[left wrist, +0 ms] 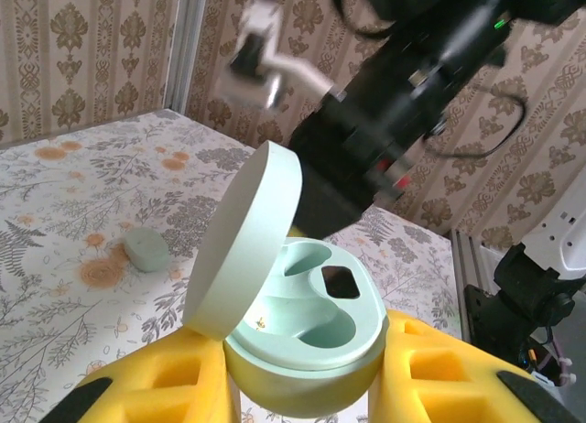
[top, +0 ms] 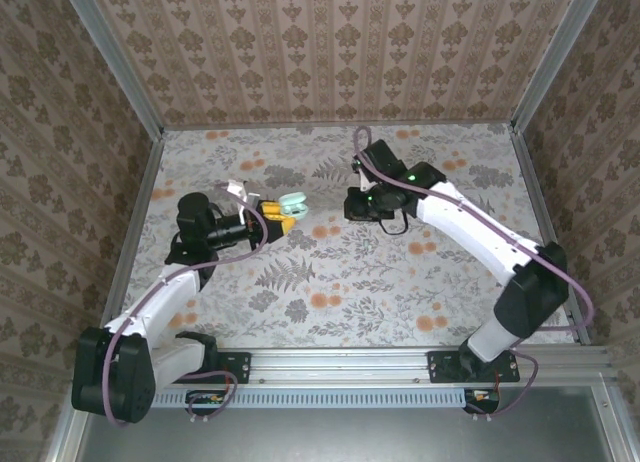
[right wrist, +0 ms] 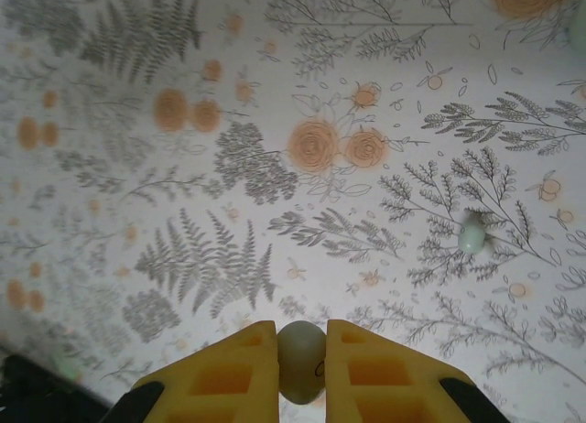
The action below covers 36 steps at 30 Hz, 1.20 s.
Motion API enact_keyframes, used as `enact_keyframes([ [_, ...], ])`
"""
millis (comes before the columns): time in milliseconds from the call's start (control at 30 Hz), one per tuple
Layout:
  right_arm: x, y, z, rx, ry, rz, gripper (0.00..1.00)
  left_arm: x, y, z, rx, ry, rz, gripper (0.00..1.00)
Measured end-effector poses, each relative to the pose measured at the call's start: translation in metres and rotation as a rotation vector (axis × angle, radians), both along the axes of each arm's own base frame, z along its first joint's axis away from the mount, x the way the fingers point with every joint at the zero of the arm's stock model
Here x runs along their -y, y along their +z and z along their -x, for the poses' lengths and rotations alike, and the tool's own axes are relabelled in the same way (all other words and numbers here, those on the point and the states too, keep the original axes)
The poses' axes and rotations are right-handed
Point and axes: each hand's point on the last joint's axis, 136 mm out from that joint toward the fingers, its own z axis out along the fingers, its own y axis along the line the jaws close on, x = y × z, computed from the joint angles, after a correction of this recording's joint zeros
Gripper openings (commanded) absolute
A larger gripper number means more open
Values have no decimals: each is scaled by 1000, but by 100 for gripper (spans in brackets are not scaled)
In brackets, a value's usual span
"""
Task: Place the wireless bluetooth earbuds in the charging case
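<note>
The pale mint-green charging case [left wrist: 307,354] is clamped between the yellow pads of my left gripper [left wrist: 307,373], with its lid [left wrist: 243,249] hinged open and both earbud wells empty. In the top view the case [top: 293,204] is held up at the left gripper [top: 283,220], left of centre. My right gripper [right wrist: 300,348] is shut on one mint earbud [right wrist: 300,363], raised above the table. It sits just right of the case in the top view [top: 362,204]. A second earbud [right wrist: 472,235] lies loose on the table; the left wrist view shows a different, larger mint piece.
The table carries a floral cloth [top: 330,282] and is boxed in by patterned walls with metal posts [top: 110,52]. The right arm's black wrist [left wrist: 394,121] hangs close behind the open case. An aluminium rail [top: 400,367] runs along the near edge.
</note>
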Motion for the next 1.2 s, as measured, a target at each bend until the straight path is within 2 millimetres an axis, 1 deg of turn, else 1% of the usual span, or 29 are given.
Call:
enact_keyframes([
  [67,-2,14,5,17,6,-6,14,1,0,1,4,-1,-1,0],
  [200,-13,40,11,54,36,-21,14,3,0,0,8,3,-3,0],
  [367,-39,73,19,111,95,-67,14,5,0,2,14,-3,-4,0],
  [433,-49,79,22,120,117,-80,13,7,0,3,18,-8,-5,0],
  [533,-64,82,25,116,149,-93,13,7,0,3,20,-5,-5,0],
  [667,-85,81,25,102,185,-109,13,7,0,2,23,-3,-6,0],
  [800,-101,82,25,98,210,-124,13,7,0,3,24,-5,-6,0],
  [1000,-111,84,25,95,227,-134,13,8,0,3,30,-6,-8,0],
  [1200,-115,75,22,76,230,-117,14,8,0,3,30,-5,-8,0],
])
